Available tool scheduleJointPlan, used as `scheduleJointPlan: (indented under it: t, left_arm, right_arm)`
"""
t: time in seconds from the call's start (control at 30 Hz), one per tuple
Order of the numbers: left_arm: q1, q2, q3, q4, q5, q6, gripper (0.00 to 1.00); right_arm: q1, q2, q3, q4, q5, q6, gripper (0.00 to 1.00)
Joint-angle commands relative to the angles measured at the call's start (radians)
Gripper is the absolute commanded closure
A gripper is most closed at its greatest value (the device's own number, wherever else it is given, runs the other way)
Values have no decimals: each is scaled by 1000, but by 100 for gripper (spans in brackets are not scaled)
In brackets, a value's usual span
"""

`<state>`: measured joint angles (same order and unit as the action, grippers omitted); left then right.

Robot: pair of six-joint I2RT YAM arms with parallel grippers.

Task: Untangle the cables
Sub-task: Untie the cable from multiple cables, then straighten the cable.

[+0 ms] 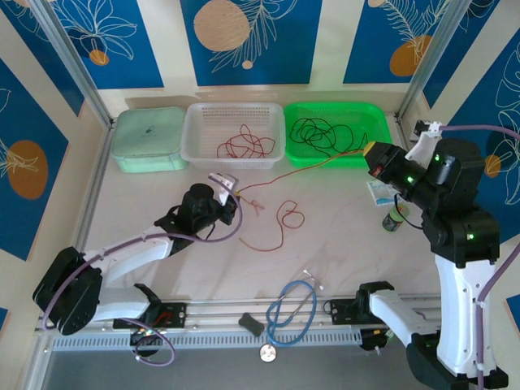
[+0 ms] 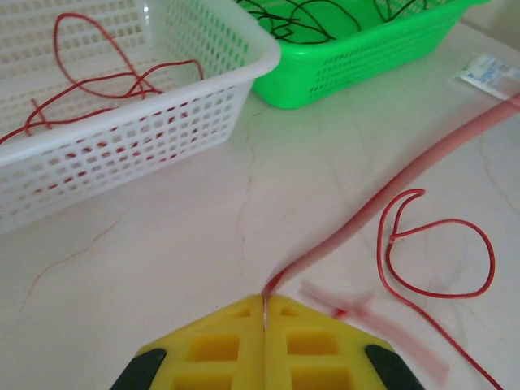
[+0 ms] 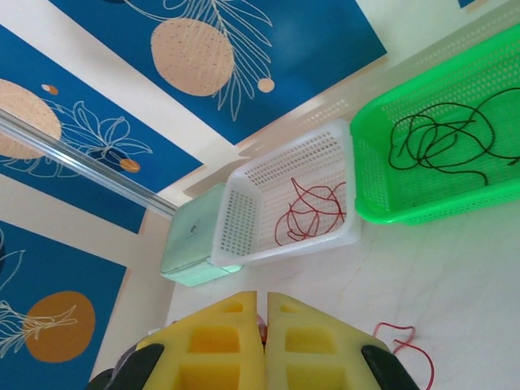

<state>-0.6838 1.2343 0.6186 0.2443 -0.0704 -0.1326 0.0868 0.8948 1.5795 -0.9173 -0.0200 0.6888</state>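
1. We see the left gripper [image 2: 264, 302] closed on a red strand [image 2: 439, 153], which runs blurred across the table [image 2: 162, 268].
2. The right gripper [image 3: 265, 302] is closed; it pinches the same red strand.
3. A red coil [image 3: 309, 211] lies in the white basket [image 3: 244, 219], and black cables [image 3: 439, 138] lie in the green basket [image 3: 382, 207].

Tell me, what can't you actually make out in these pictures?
Left wrist view: the red cable smears into a blur just ahead of the shut left gripper, blurred by motion.
Left wrist view: the black cables are cut off by the top edge.
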Motion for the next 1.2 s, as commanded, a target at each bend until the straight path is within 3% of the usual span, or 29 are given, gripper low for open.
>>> scheduleJointPlan:
  t: [0.0, 0.27, 0.5, 0.67, 0.73, 0.87, 1.17]
  left_arm:
    - [29, -30, -35, -106, -100, -31, 100]
    - [37, -68, -30, -145, -58, -37, 100]
    - [37, -99, -30, -127, 32, -36, 70]
    - [36, -132, -27, -125, 63, -36, 62]
    - [35, -156, -18, -154, 27, -40, 59]
    - [41, -222, 56, -323, -181, -75, 51]
    - [89, -396, 245, -732, -464, -158, 46]
  right_arm:
    - [-25, -20, 46, -5, 57, -47, 100]
    - [-40, 16, 39, 33, -50, -28, 100]
    - [-40, 41, -22, 82, -140, 7, 100]
    - [-39, 52, -33, 101, -183, 24, 100]
    - [-37, 70, -32, 119, -226, 42, 100]
    - [23, 128, -35, 192, -333, 103, 100]
    - [434, 375, 196, 232, -189, 50, 100]
